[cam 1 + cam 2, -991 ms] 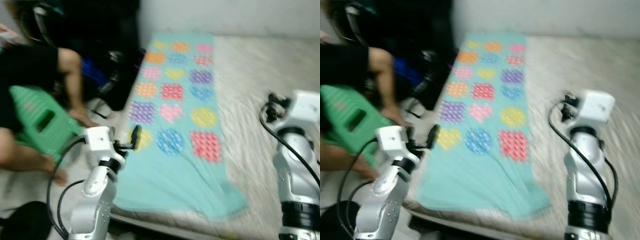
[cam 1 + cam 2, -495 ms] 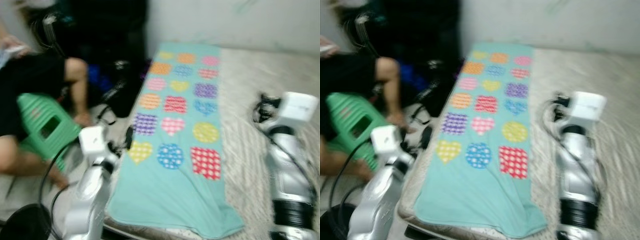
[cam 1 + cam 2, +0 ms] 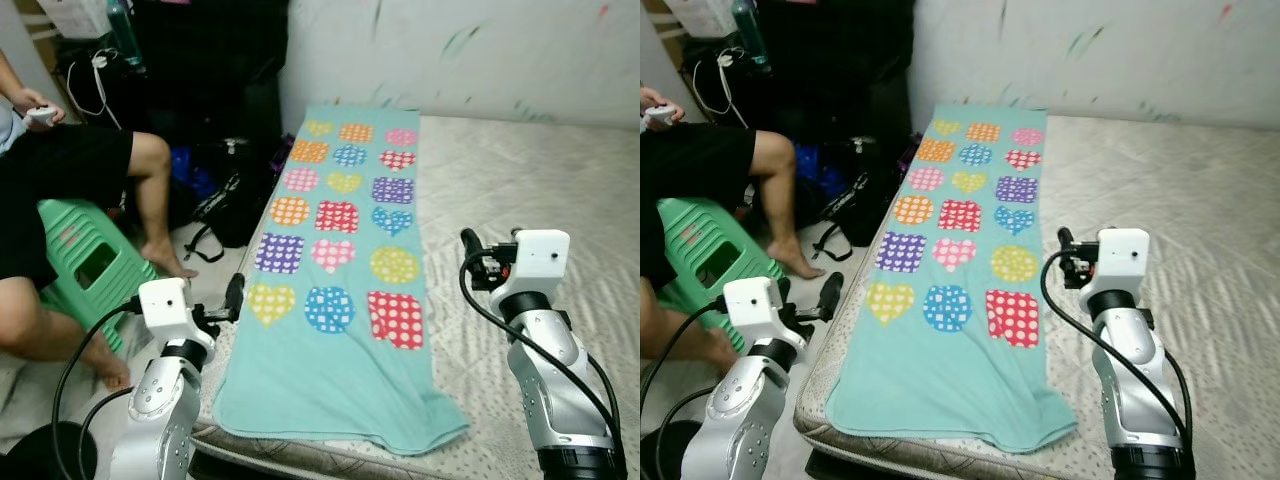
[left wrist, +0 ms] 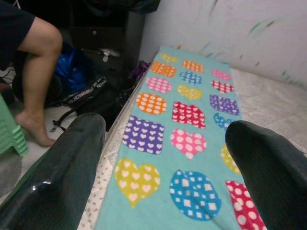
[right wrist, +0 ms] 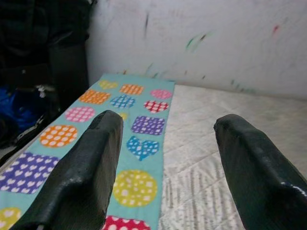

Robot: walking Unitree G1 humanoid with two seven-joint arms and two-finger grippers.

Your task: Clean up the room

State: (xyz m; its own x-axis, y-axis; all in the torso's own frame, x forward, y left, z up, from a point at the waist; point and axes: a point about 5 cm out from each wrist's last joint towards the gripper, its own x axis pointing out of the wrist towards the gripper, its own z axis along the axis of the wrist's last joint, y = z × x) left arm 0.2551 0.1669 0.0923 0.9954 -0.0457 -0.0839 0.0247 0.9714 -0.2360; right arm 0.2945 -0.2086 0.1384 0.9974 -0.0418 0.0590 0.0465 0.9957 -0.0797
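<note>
Blanket (image 3: 345,270) first: you have a teal one with coloured hearts, circles and squares lying flat along the left side of the mattress (image 3: 520,190), running from the wall (image 3: 450,50) toward you, its near end rumpled at the mattress edge.

Your left gripper (image 3: 235,297) is raised in front of the left arm, beside the blanket's left edge over the mattress side, touching nothing. Your right gripper (image 3: 470,247) is raised over bare mattress just right of the blanket, also holding nothing. Both arms are bent with the wrists up and the fingers aimed toward the wall.

From the wrist views you can see what the head views leave unclear: the left fingers (image 4: 62,177) are spread wide with the blanket's patches showing between them, and the right fingers (image 5: 81,172) are spread wide too, with the blanket's right edge and bare mattress between them. The head views show each gripper only as a short dark shape edge-on.

To your left a person sits on a green stool (image 3: 85,260), a bare leg (image 3: 150,200) stretched down to the floor beside the mattress, one hand (image 3: 30,105) holding a small white object. Dark bags (image 3: 225,190) and something blue lie on the floor between that leg and the mattress. The left wrist view shows the leg and the bags closer; the right wrist view shows coloured marks on the wall.
</note>
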